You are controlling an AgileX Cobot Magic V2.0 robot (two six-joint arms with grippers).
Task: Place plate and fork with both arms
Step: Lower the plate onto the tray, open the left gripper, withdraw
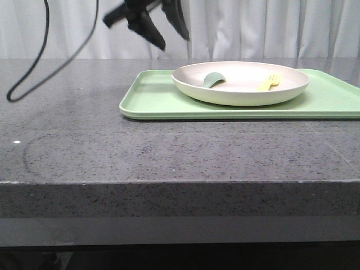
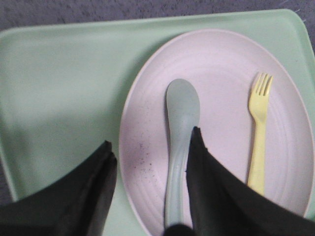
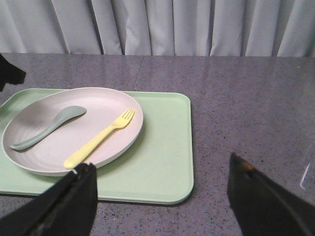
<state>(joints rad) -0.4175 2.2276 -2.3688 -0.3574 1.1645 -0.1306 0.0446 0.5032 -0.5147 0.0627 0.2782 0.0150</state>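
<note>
The cream plate (image 1: 242, 95) sits on a light-green tray (image 1: 152, 95) at the back right of the table. The pale-yellow fork (image 1: 270, 81) lies in the plate's right half. My left gripper (image 1: 173, 40) hangs part open and empty above the plate's left side. In the left wrist view it (image 2: 151, 142) is over the plate's (image 2: 221, 64) near-left rim, with the grey-green spoon beside one finger. My right gripper (image 3: 161, 164) is open and empty, above the table just off the tray's (image 3: 162, 142) right corner, with the plate (image 3: 49, 147) and fork (image 3: 98, 138) ahead of it. It is out of the front view.
A grey-green spoon (image 1: 212, 80) lies in the plate's left half; it also shows in the left wrist view (image 2: 182, 113) and the right wrist view (image 3: 47, 129). A black cable (image 1: 42, 56) hangs at the back left. A curtain closes the back. The table's front edge (image 1: 180, 183) runs across the view.
</note>
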